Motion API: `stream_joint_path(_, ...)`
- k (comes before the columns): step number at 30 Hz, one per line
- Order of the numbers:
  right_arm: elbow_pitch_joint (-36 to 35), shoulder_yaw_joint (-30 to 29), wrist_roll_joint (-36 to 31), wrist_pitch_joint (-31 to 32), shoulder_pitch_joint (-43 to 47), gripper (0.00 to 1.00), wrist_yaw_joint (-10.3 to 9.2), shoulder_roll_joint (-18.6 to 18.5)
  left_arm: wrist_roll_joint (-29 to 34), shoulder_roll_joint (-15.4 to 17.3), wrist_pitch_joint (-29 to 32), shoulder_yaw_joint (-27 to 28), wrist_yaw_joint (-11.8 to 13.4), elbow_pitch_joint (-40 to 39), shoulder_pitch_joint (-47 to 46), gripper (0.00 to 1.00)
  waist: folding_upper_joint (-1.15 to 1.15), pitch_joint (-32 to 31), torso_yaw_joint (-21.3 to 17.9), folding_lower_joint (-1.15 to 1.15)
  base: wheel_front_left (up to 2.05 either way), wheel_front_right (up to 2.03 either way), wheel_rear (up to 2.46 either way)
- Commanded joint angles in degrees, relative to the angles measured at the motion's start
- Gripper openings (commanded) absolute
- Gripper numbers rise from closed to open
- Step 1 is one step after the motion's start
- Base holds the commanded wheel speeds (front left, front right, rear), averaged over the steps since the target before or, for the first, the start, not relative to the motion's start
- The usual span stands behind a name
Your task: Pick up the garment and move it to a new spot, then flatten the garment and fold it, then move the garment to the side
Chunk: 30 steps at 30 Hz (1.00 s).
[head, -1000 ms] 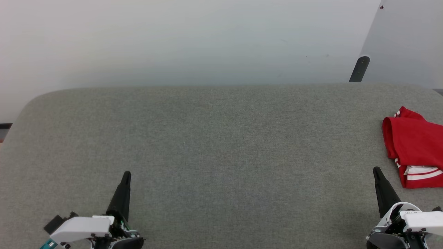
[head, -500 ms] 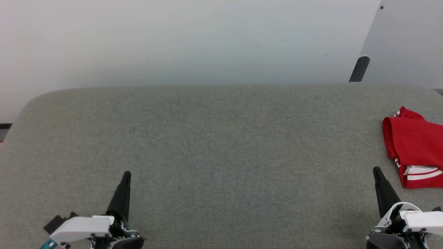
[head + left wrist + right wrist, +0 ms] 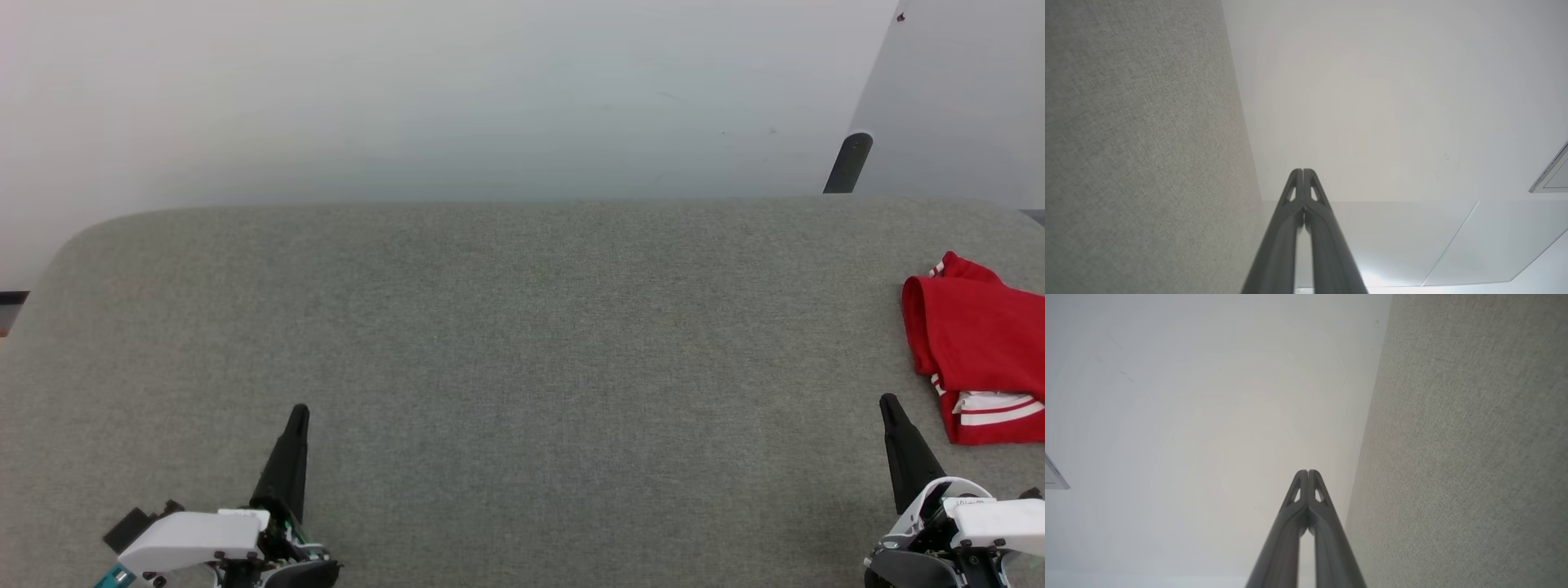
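A bundled red jersey T-shirt (image 3: 976, 343) with white, red-striped trim lies at 3 o'clock on the grey fabric-covered bench (image 3: 522, 327) (the head view's edge cuts it off). The left hand (image 3: 299, 411) at 7 o'clock and the right hand (image 3: 887, 400) at 5 o'clock are both closed and grip nothing. The right hand is near the shirt, not touching it. A dark rounded post (image 3: 847, 163) stands behind the bench at 2 o'clock.

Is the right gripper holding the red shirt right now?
No, the right gripper is shut on nothing, and the garment lies apart from it on the grey table.
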Motion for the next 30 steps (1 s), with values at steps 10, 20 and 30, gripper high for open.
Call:
stream_joint_path(10, 0.0, 0.0, 0.2, 0.1, -0.2, 0.00, 0.02, 0.2, -0.2, 0.0, 0.2, 0.1, -0.3, 0.0, -0.5, 0.00, 0.00, 0.0, 0.0, 0.00, 0.00, 0.00, 0.00)
stream_joint_path(20, 0.0, 0.0, 0.2, 0.1, -0.2, 0.00, 0.02, 0.2, -0.2, 0.0, 0.2, 0.1, -0.3, 0.0, -0.5, 0.00, 0.00, 0.0, 0.0, 0.00, 0.00, 0.00, 0.00)
stream_joint_path(30, 0.0, 0.0, 0.2, 0.1, -0.2, 0.00, 0.02, 0.2, -0.2, 0.0, 0.2, 0.1, -0.3, 0.0, -0.5, 0.00, 0.00, 0.0, 0.0, 0.00, 0.00, 0.00, 0.00)
